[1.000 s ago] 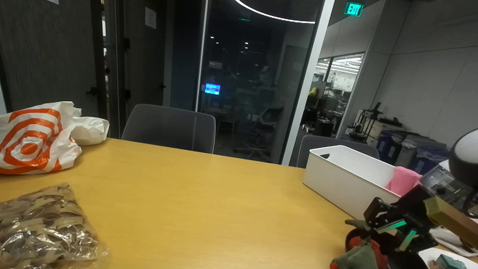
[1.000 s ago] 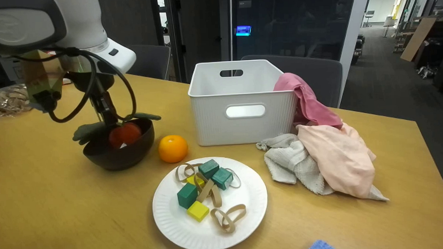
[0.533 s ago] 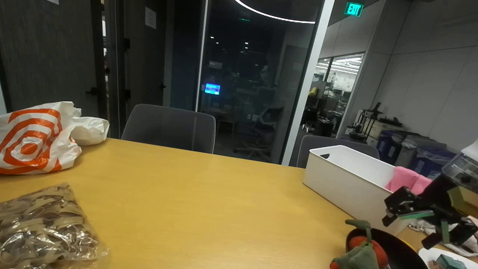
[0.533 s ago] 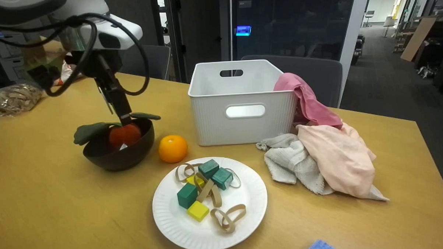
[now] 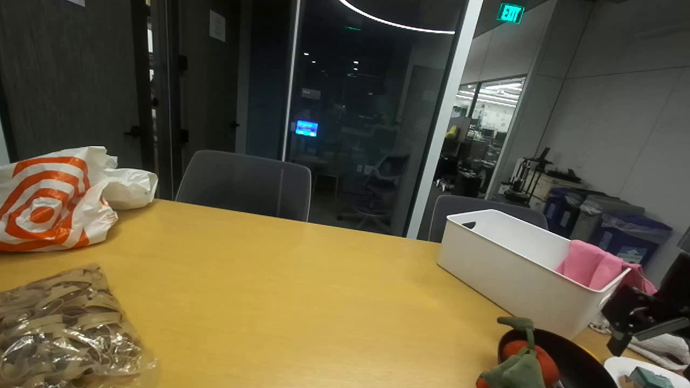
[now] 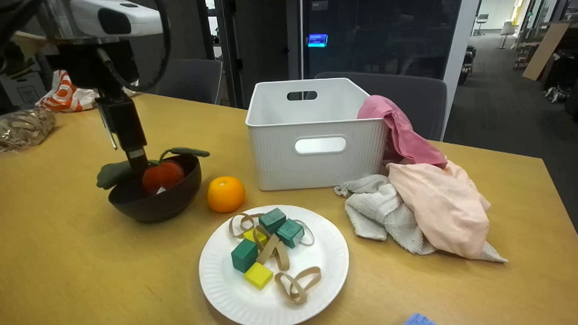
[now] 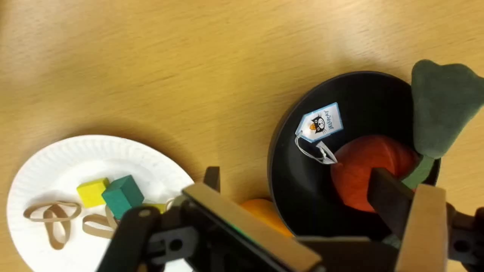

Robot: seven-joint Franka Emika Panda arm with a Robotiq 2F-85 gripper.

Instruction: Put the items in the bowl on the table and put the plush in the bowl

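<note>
The plush (image 7: 359, 162), with a red body and grey-green leaves, lies in the black bowl (image 7: 302, 181). One leaf hangs over the rim, and a white tag lies inside the bowl. Both exterior views show the plush (image 6: 162, 176) (image 5: 544, 366) and the bowl (image 6: 153, 208) (image 5: 585, 361). My gripper (image 7: 297, 177) is open and empty above the bowl's edge, apart from the plush. It shows in both exterior views (image 6: 136, 160) (image 5: 641, 334), partly cut off in one. The bowl stands on the yellow-tan table (image 6: 95, 270). No bright green ball is in view.
An orange (image 6: 226, 194) sits beside the bowl. A white plate (image 6: 326, 272) holds green and yellow blocks and tan bands. A white bin (image 6: 317, 156) with pink cloth stands behind, cloths (image 6: 439, 200) beside it. A clear bag of bands (image 5: 64, 334) lies further off.
My gripper has lifted from around the plush and moved away, toward the plate side in an exterior view. The plush stays in the bowl, its stem now uncovered.
</note>
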